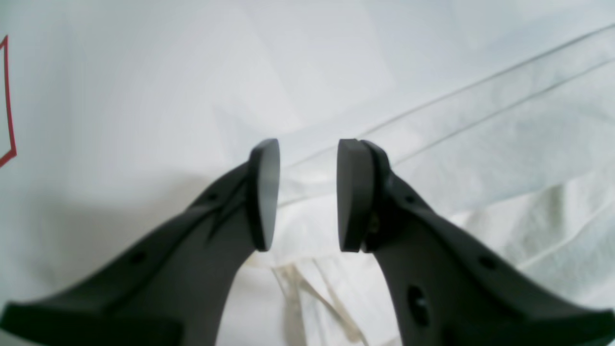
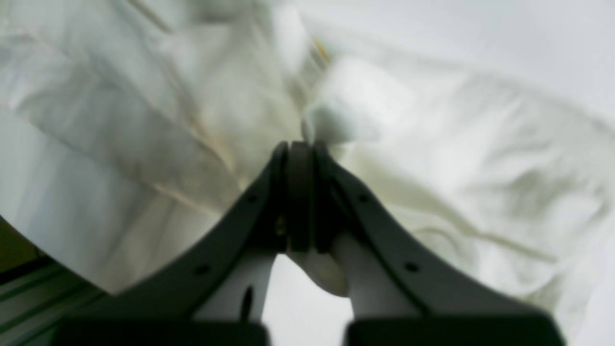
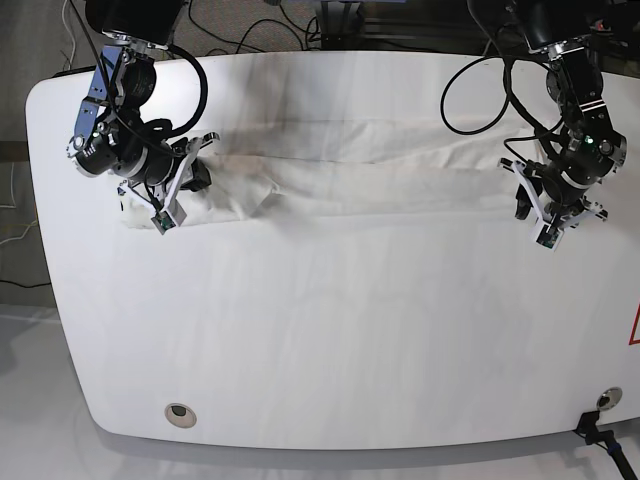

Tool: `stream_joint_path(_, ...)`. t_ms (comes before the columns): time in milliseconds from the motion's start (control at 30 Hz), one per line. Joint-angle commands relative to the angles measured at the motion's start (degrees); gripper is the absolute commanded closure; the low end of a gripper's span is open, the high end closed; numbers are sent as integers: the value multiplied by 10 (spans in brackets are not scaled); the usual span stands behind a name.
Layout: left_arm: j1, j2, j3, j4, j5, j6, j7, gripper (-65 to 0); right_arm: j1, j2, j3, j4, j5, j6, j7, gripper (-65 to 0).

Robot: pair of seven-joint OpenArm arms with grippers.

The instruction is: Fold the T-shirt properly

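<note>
The T-shirt [image 3: 350,170] lies on the far half of the white table [image 3: 330,340] as a long, narrow band running side to side — folded over on itself, with lengthwise creases and a shadowed ridge along its far edge. No print shows in the base view; only plain white cloth faces up. At the base view's left end the fabric is bunched and rumpled, and there the right gripper [image 2: 300,144] has its jaws pressed together on a wad of cloth, a small lump of fabric bulging out below the pads. The right wrist view is blurred, yet shows deep, soft wrinkles and a faint yellow streak near the top. At the other end the left gripper [image 1: 307,192] hovers over the T-shirt's edge with its jaws parted by a moderate gap, nothing between the pads [image 1: 265,192]. Under it the cloth lies flatter — two parallel stitched lines of a hem run diagonally, with looser folds nearer the camera. A red line [image 1: 7,101] marks the table's surface at the left wrist view's left edge.
</note>
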Motion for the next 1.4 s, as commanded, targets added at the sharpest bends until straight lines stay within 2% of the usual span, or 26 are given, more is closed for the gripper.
stream_joint_path(0, -5, -7, 0, 11, -4, 1, -11, -188, -5, 5, 6, 8, 6, 1, 13, 0)
stream_joint_path(167, -5, -7, -1, 11, -4, 1, -11, -186, -41, 6, 5, 7, 3, 1, 49, 0)
stream_joint_path(333, -4, -8, -2, 12, -4, 1, -11, -186, -47, 5, 4, -26, -54, 1, 56, 0)
stream_joint_path(367, -4, -8, -2, 12, -4, 1, -11, -186, -47, 5, 4, -30, -54, 1, 61, -18)
stream_joint_path(500, -4, -8, -2, 12, -4, 1, -11, -186, -42, 6, 4, -28, -54, 1, 69, -228)
stream_joint_path(600, -4, -7, -2, 11, -4, 1, -11, -186, -33, 6, 4, -27, -52, 1, 69, -332)
stream_joint_path(667, -4, -7, -2, 11, -4, 1, -11, -186, -31, 6, 4, -23, -51, 1, 69, -372)
stream_joint_path(767, -4, -7, -1, 11, -4, 1, -11, -186, -27, 14, 2, -2, -50, 1, 69, -382)
stream_joint_path(967, -5, -6, 1, 11, -4, 1, -11, -186, 35, 15, 3, 0, -50, 1, 31, -381)
stream_joint_path(1033, -5, -6, 1, 11, -4, 1, -11, -186, 60, 27, 4, 1, -50, 1, 15, -380)
stream_joint_path(1200, -4, -5, 2, 21, -3, 1, -11, -175, 76, 26, 4, 1, -50, 1, 14, -361)
stream_joint_path(1267, 7, 8, 14, 35, -1, 1, -12, -135, 71, 23, 4, 1, -50, 1, 15, -265)
stream_joint_path(1367, 10, 10, 44, 45, -1, 1, -12, -71, 54, 10, 5, 1, -50, 1, 26, -43)
